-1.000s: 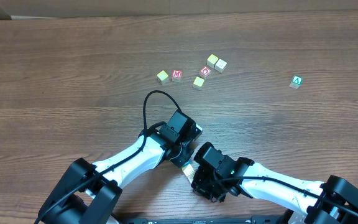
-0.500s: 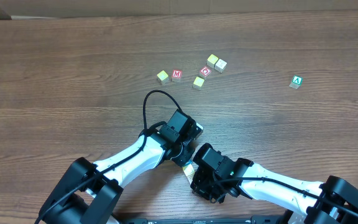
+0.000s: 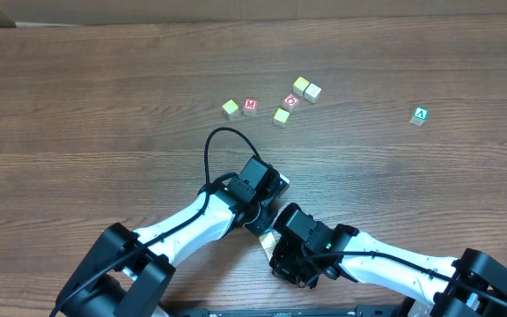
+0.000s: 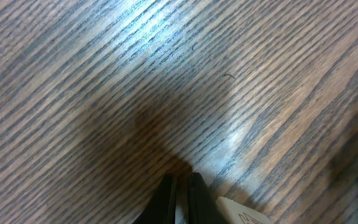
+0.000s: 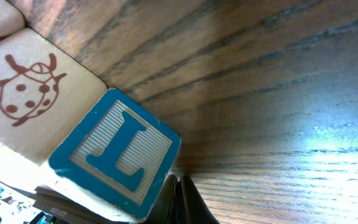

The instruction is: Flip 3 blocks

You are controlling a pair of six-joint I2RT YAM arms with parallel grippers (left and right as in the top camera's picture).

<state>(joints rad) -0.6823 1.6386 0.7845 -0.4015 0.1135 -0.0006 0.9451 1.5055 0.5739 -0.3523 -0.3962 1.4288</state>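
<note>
Near the front edge of the wooden table (image 3: 77, 88), the left gripper (image 4: 180, 185) is clenched on nothing, its tips down at bare wood. Just to its right lies a pale block (image 3: 268, 239), mostly hidden from overhead between the two wrists. The right wrist view shows a blue T face and a ladybug face on it. The right gripper (image 5: 179, 186), also clenched and empty, sits just beside that block. Farther back are a yellow-green block (image 3: 230, 107), a red M cube (image 3: 250, 106), a yellow block (image 3: 281, 116), a red O cube (image 3: 290, 101) and a touching cream pair (image 3: 301, 85). Well apart at right is the green A block (image 3: 421, 115).
</note>
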